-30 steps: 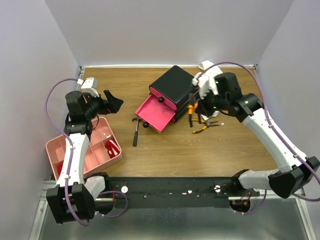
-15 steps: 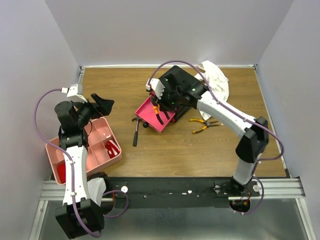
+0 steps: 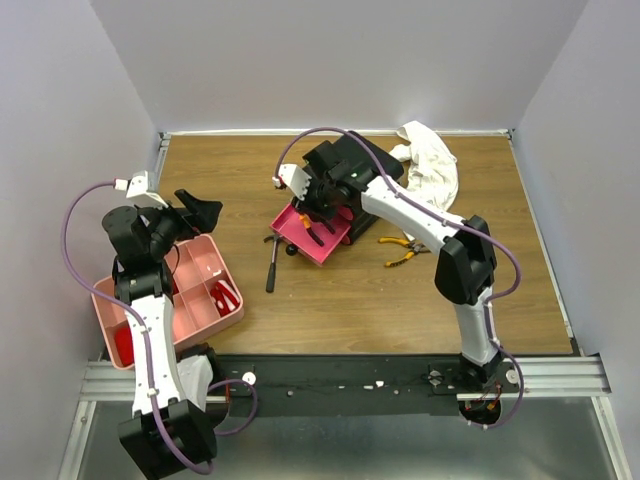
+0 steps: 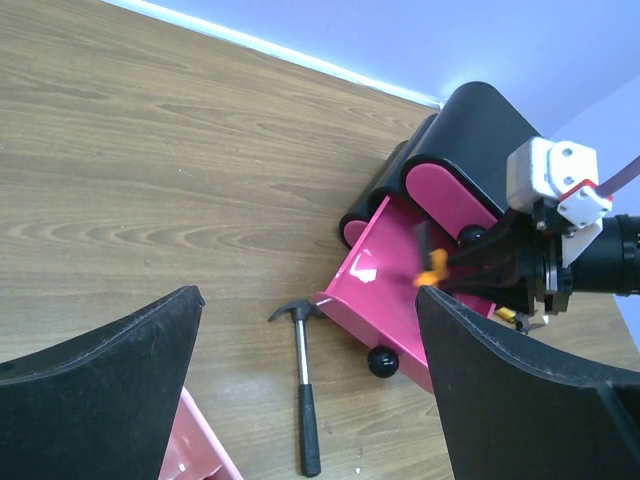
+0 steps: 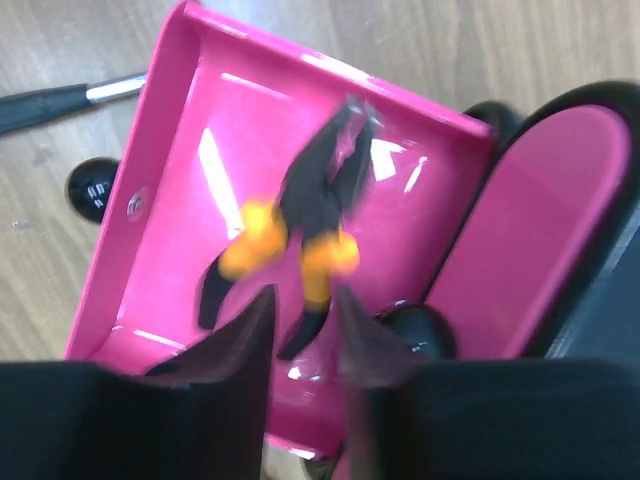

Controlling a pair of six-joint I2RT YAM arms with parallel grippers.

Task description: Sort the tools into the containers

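The black box [image 3: 352,163] with magenta-pink drawers has its middle drawer [image 3: 296,238] pulled open. My right gripper [image 3: 316,212] hovers over this drawer [image 5: 170,200], fingers parted. The orange-and-black pliers [image 5: 290,235] are blurred inside the drawer just beyond my fingertips; they also show in the top view [image 3: 311,226] and the left wrist view [image 4: 432,270]. The black-handled hammer [image 3: 271,262] lies on the table left of the drawer [image 4: 385,290]. My left gripper [image 3: 200,212] is open and empty above the table near the pale-pink tray [image 3: 205,262]; the hammer [image 4: 308,400] shows between its fingers [image 4: 120,360].
A second pair of pliers [image 3: 405,248] with yellow handles lies on the table right of the box. A white cloth [image 3: 432,168] is bunched at the back right. Red items [image 3: 228,297] lie in the tray's compartments. Walls close in the table on three sides.
My right arm swung left from beside the box to over the open drawer, carrying the orange-and-black pliers, and its fingers have parted. My left gripper drew back slightly to the left.
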